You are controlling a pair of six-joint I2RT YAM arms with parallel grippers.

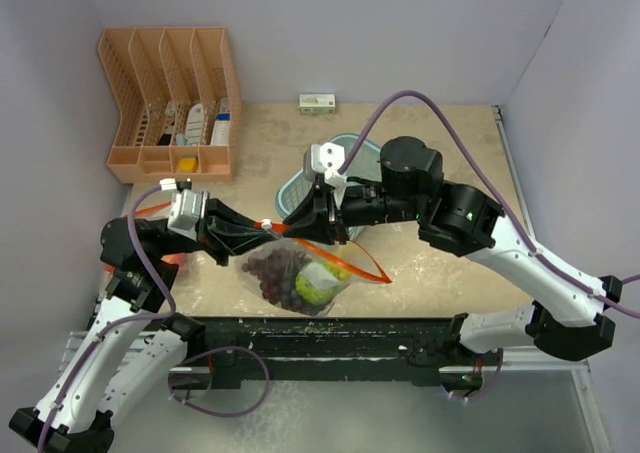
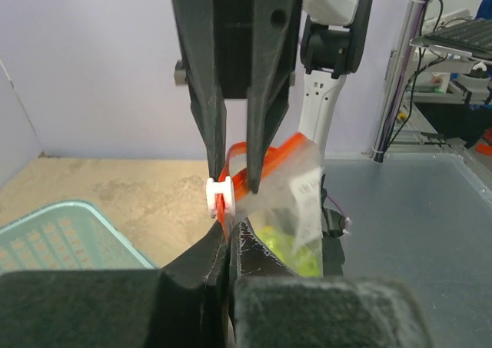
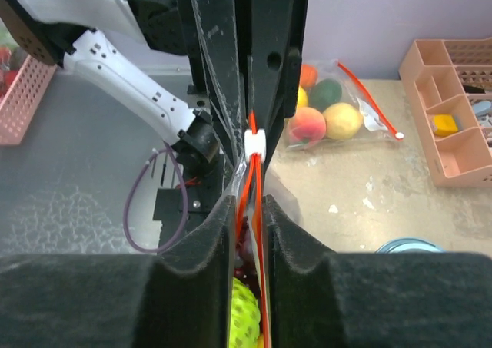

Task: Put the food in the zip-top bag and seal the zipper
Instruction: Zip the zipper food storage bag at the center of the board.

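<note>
1. The zip-top bag (image 1: 300, 278) is mid-width by the near edge of the tabletop, its mouth held between both grippers. The food inside is a dark grape bunch (image 1: 268, 269) and a yellow-green fruit (image 1: 318, 285).
2. The zipper (image 1: 352, 262) is an orange-red strip running from the grippers out to the bag's right side. The white slider (image 3: 254, 143) on it sits between the two sets of fingertips. It is clear in both wrist views and barely a speck from above.
3. Left gripper (image 2: 229, 236): jaws together, pinching the zipper just beside the slider.
4. Right gripper (image 3: 250, 210): slightly open around the zipper and bag film. The left wrist view shows only a narrow gap at its tips, with the strip in it.
5. Only the right wrist view shows a second clear bag (image 3: 373, 117) lying flat near the pink organizer (image 1: 170, 103). It holds a peach-like fruit (image 3: 307, 123) and a yellow round fruit (image 3: 343, 120). In the top view the left arm covers it.
6. The light blue basket (image 1: 298, 187) sits mid-table, just behind the grippers. The organizer is at the far-left corner, and the white-green box (image 1: 317, 103) is at the far edge, mid-width.
</note>
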